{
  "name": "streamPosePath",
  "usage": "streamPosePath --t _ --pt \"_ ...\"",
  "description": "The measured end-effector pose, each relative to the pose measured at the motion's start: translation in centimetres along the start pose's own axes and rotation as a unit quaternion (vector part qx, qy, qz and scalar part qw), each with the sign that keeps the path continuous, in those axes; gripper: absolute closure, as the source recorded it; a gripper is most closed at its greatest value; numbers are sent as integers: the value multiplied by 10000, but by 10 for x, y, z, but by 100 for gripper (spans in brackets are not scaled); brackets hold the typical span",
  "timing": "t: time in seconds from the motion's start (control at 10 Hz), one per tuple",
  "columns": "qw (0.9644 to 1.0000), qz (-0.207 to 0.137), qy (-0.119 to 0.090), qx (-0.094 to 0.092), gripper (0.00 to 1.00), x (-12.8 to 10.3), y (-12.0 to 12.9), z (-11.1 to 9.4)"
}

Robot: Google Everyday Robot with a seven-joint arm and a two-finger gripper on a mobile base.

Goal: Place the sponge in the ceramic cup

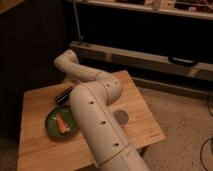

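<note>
While the arm [97, 120] sprawls across the wooden worktop [40, 100], its pincer lies hidden behind it and I cannot tell its state. The ceramic cup [121, 116] stands at the arm's three o'clock, the green plate [51, 119] at nine, and a dark shelf [150, 60] at twelve.

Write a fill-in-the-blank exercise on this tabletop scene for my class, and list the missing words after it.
The plate on the table is ____ in colour. The small item lying on that plate is ____. The ceramic cup stands on the table, to the picture's ____ of the arm. The arm shows, but its ____ is out of view.
Missing words: green; orange; right; gripper.
</note>
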Motion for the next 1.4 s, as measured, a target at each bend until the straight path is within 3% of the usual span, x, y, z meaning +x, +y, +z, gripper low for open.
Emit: streamPosePath --t 0.2,0.3,0.8,1.0,1.2,1.4 --pt "10000 36 54 65 20 1 -5 8" --pt "9998 88 112 136 26 2 -7 13" --pt "9974 105 279 656 75 3 -15 21" --pt "9947 342 483 835 94 -14 -13 18" --pt "9905 674 764 928 100 -41 -3 7" --pt "9899 686 803 949 100 -40 -3 5"
